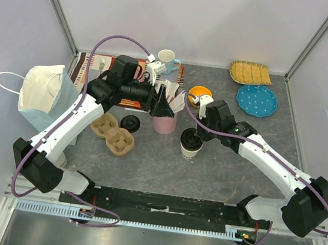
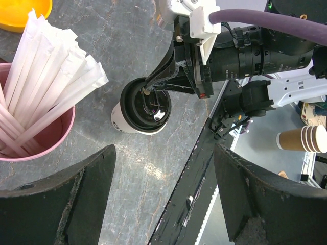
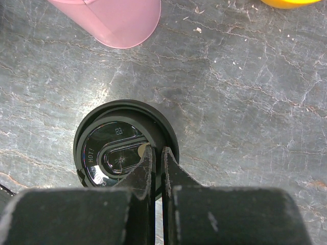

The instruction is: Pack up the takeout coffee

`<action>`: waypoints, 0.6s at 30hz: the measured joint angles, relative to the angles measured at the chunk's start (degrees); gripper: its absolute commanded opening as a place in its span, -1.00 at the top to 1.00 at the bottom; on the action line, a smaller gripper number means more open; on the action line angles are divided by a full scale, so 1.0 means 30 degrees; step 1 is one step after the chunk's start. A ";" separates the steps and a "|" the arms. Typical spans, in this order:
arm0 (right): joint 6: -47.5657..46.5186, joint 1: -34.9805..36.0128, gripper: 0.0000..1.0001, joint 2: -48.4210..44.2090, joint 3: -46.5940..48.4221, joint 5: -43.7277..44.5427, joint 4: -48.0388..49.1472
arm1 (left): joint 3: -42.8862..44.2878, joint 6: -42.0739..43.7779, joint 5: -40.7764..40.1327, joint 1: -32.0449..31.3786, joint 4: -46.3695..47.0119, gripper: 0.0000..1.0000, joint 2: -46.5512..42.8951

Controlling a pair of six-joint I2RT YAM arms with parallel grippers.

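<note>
Grey marble-look tabletop (image 1: 163,171): at far left a white paper bag w/ loop handles (image 1: 41,89), next a brown pulp cup carrier (image 1: 113,133), and the L gripper (image 1: 166,104) hangs wide open over a pink cup of white paper-wrapped straws (image 1: 165,122). Just right of that, near table ctr, the takeout coffee (image 1: 190,145), a small off-white paper cup w/ round black plastic lid, stands upright. R gripper (image 3: 155,153) is closed, tips touching the lid's top near its rim; whether they nip it can't be told.
</note>
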 measured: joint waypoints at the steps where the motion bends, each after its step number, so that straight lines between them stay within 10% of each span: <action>1: -0.0007 0.0000 1.00 0.0015 0.0000 -0.0022 0.0000 | 0.0000 0.0000 0.0000 0.0000 0.0000 -0.65 0.0000; 18: -0.0029 0.0000 1.00 0.0087 -0.0138 -0.0189 -0.0007 | 0.0000 0.0000 0.0000 0.0000 0.0000 -0.66 0.0007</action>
